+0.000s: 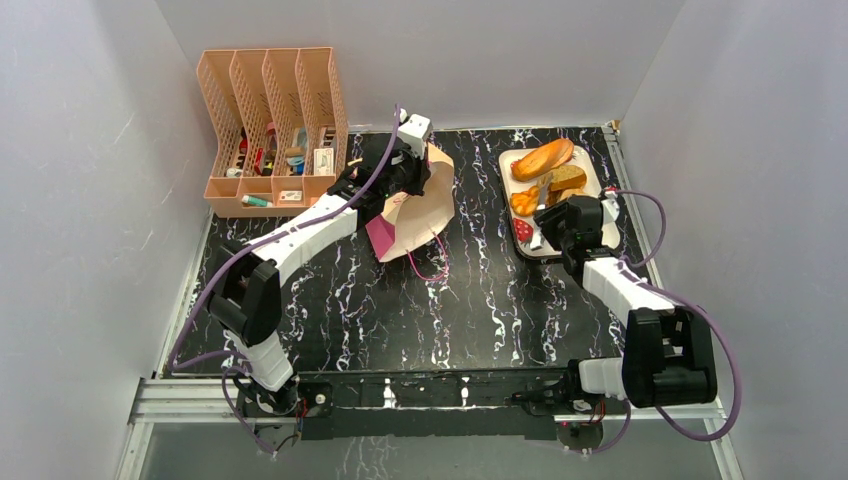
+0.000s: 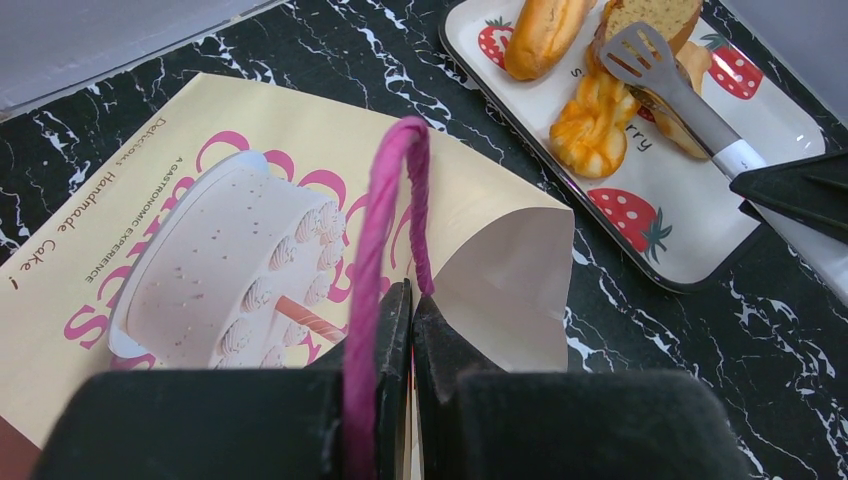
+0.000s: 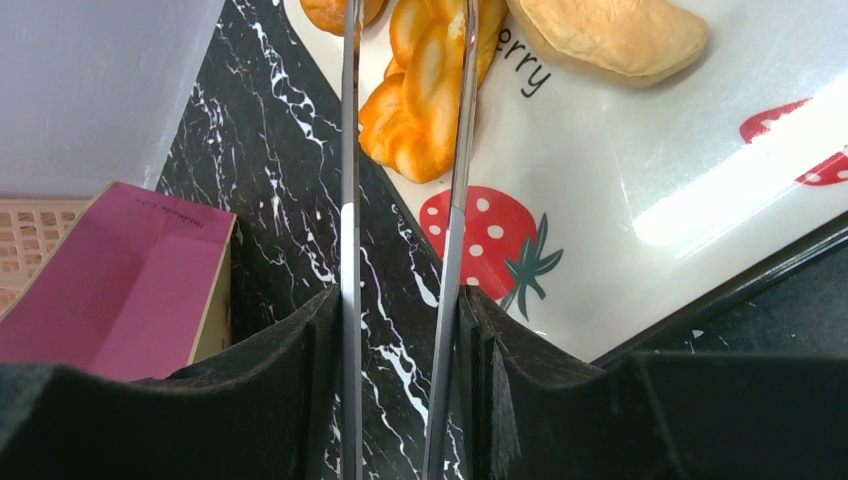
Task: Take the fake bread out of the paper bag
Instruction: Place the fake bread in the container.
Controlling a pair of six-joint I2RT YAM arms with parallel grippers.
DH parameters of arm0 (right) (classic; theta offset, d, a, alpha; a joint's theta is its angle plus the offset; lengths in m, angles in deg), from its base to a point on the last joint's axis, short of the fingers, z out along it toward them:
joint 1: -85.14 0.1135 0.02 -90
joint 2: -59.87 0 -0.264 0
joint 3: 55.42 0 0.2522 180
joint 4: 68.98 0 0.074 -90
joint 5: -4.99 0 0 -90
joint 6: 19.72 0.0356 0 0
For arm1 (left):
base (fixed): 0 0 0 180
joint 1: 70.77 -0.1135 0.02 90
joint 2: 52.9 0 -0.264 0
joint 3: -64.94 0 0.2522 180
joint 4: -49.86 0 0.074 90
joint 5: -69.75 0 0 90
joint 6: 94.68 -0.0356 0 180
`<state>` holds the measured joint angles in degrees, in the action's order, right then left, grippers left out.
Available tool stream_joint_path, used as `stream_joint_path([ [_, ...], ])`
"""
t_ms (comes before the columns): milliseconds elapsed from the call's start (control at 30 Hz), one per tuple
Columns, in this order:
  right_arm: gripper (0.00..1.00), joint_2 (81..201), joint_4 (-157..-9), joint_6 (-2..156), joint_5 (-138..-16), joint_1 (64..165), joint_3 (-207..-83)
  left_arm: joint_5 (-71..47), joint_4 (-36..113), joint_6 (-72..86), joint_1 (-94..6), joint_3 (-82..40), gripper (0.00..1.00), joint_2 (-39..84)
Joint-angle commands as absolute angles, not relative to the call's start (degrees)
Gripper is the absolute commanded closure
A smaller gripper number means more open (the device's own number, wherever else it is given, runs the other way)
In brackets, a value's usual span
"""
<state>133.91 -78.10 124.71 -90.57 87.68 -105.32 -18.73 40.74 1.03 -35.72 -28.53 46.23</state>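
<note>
From the near edge, the left arm (image 1: 300, 235) stretches far forward to the paper bag (image 1: 415, 205) lying on its side, while the right arm (image 1: 615, 280) bends toward the tray (image 1: 507, 160). At the left wrist, the left gripper (image 2: 411, 320) is clenched on the bag's pink string handle (image 2: 385, 220). At the right wrist, the right gripper (image 3: 400, 305) squeezes tongs (image 3: 455, 230) over fake bread (image 3: 425, 90) on the tray.

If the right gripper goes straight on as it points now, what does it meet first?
The right gripper holds tongs that reach ahead of it; their tips are at the orange twisted bread on the strawberry tray, so that bread probably comes first, though depth is unclear.
</note>
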Motion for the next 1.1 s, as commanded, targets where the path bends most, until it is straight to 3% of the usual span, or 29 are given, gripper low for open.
stream_joint_path([
  [0, 0.60, 130.61, -76.25, 125.63, -88.92, 87.48, -104.38, -17.61, 41.46, 1.91, -35.61, -28.67, 1.00, 42.32],
  [667, 0.62, 119.91, -80.46, 124.53, -85.61, 87.43, -98.69, -17.85, 40.84, 1.74, -35.61, -28.72, 1.00, 42.03],
  [1067, 0.72, 107.09, -88.77, 119.44, -78.00, 89.16, -98.99, -16.82, 42.16, 0.16, -35.57, -26.88, 1.00, 42.12],
])
